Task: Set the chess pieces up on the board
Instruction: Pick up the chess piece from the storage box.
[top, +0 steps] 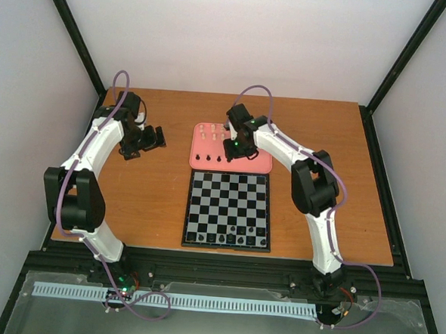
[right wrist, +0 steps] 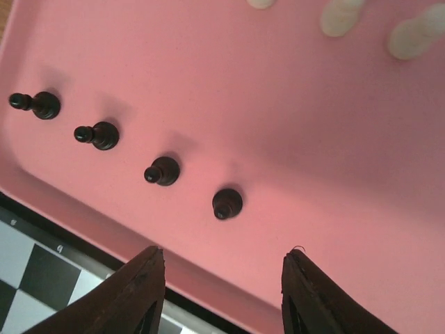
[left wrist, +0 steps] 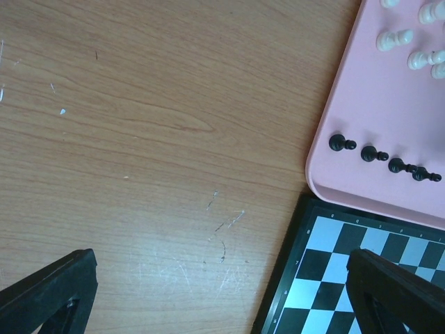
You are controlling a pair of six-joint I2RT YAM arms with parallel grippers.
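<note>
Board (top: 228, 210) shows whole only from above. It lies mid-table (top: 152, 208) with its far edge close against the tray (top: 257, 165), and a few black pieces (top: 217, 236) stand in its two nearest rows. Each wrist view catches only a corner of it. The tray holds four black pawns (right wrist: 163, 171) upright in a line along the left part of its near side. Farther in sits a loose group of white pieces (left wrist: 393, 40). The right wrist view shows the pawns large but cuts the white ones off at its top edge. The left wrist view shows both groups small. The right gripper (right wrist: 222, 261) hangs over the tray's near part, jaws partly open and holding nothing. The pawn at the right end of the line stands just ahead of the gap, untouched. The left gripper (left wrist: 221, 261) hovers over wood left of the tray, well apart from every piece, jaws spread wide and empty. From above, both grippers are dark shapes whose opening cannot be read. The tray's raised rim runs between the pawns and the board. Open wood lies to either side of both, out to the table's edges.
</note>
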